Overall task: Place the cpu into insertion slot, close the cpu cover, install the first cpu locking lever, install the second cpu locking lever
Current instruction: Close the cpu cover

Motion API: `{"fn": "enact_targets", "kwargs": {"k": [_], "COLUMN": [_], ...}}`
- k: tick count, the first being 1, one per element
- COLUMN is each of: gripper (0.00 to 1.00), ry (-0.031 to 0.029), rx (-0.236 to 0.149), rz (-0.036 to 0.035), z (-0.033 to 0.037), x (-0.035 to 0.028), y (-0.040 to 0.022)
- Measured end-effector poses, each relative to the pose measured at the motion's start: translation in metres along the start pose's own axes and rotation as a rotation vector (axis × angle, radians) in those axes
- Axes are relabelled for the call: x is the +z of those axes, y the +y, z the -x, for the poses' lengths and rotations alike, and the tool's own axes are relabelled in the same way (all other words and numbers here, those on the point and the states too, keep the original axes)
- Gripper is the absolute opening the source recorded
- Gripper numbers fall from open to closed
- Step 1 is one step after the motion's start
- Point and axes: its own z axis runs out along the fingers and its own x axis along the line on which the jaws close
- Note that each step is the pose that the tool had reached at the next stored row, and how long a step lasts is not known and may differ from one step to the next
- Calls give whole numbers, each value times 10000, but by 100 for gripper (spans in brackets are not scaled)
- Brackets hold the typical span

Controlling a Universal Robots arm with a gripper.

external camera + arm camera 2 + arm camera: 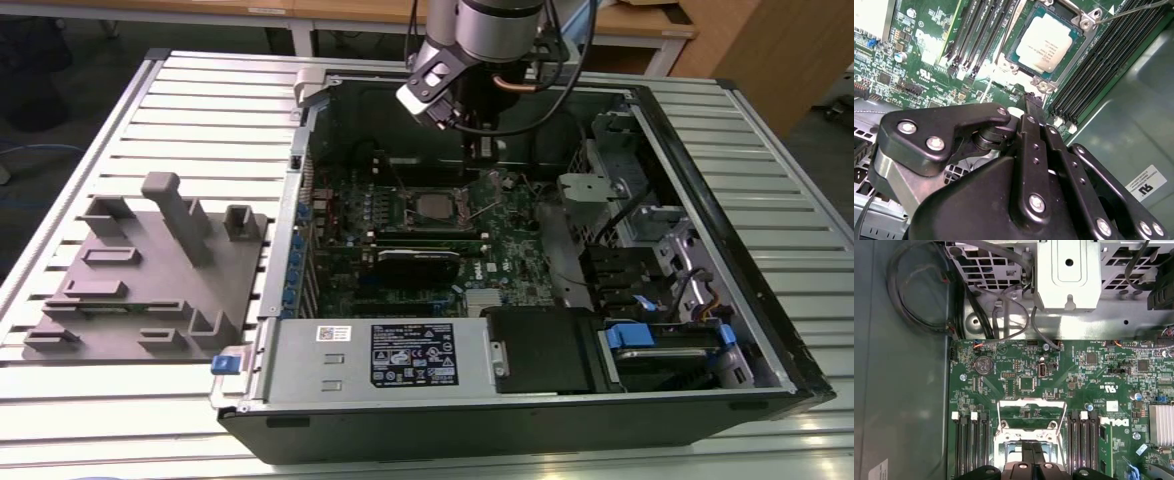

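In the exterior view the gripper hangs inside the open computer case, with the cpu just below and ahead of its tips.

In the second wrist view the fingers are pressed together and empty. Just past them, the cpu lies seated in the insertion slot, its green border uncovered. A thin wire lever stands free beyond it.

In the first wrist view the cpu cover stands raised directly ahead of the tips.

Placing looks done, so closing the cover is the step in hand. It calls for a gentle push on the raised frame, clear of the chip.
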Motion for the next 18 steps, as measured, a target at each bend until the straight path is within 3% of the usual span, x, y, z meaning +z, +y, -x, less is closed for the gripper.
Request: {"fn": "enact_targets", "kwargs": {"k": [12,18], "gripper": [10,10], "ry": [1,1], "rx": [-1,0], "rz": [0,0], "z": [-1,-1], "x": [-7,-6], "y": [14,57]}}
